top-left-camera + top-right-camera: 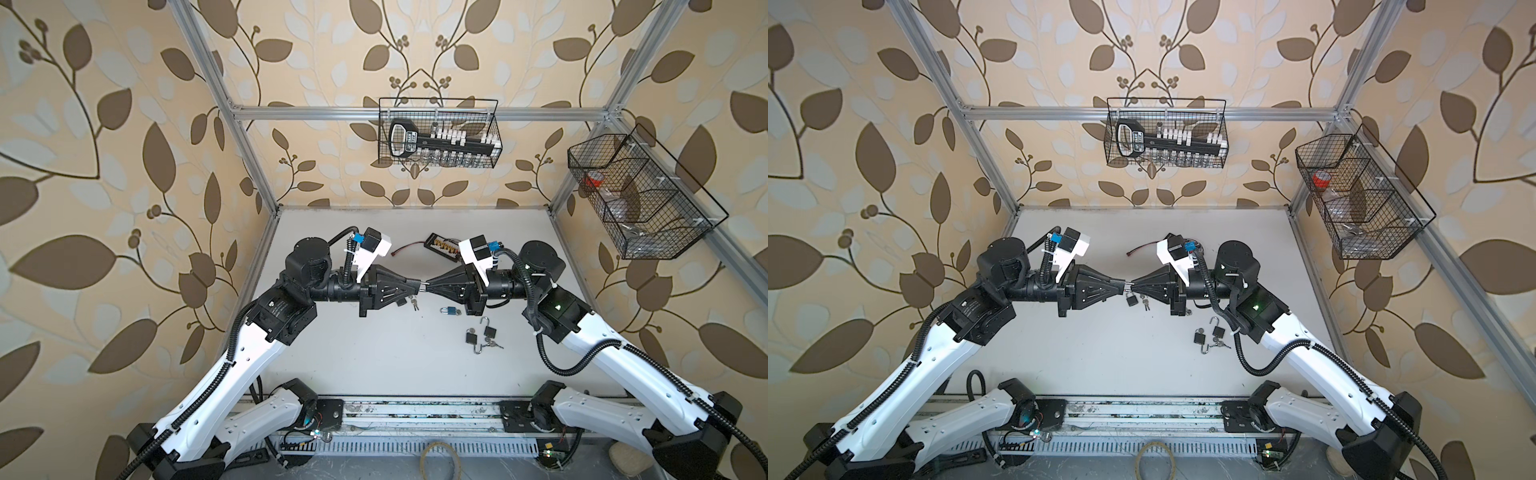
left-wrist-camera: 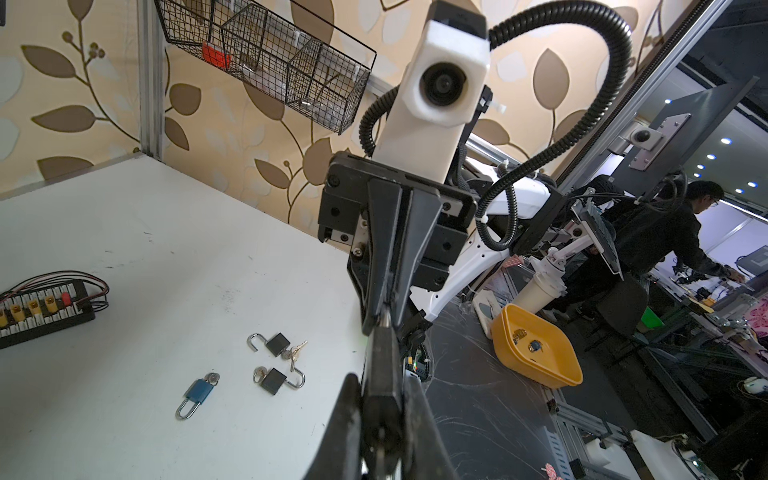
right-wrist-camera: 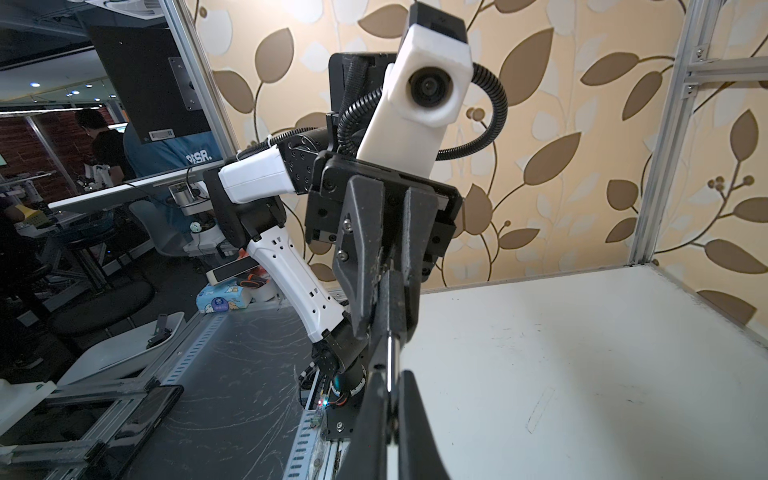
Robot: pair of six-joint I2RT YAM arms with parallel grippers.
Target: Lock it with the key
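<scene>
The two grippers meet tip to tip above the middle of the table. My left gripper (image 1: 417, 284) (image 2: 382, 386) is shut on the black body of a padlock (image 2: 382, 374) (image 3: 392, 295). My right gripper (image 1: 430, 285) (image 3: 390, 378) is shut on that padlock's silver shackle (image 3: 390, 357) (image 1: 1129, 284), which spans the small gap between the tips. Whether a key sits in the held padlock I cannot tell. On the table below the tips, a bunch of keys (image 1: 1145, 303) (image 1: 414, 305) lies beside another black padlock (image 1: 1131, 298).
A blue padlock (image 1: 451, 310) (image 2: 198, 392) and two black padlocks (image 1: 471, 336) (image 2: 273, 380) with open shackles and keys lie right of centre. A black connector board (image 1: 442, 245) with wires sits behind. Wire baskets hang on the back wall (image 1: 438, 133) and the right frame (image 1: 640, 195).
</scene>
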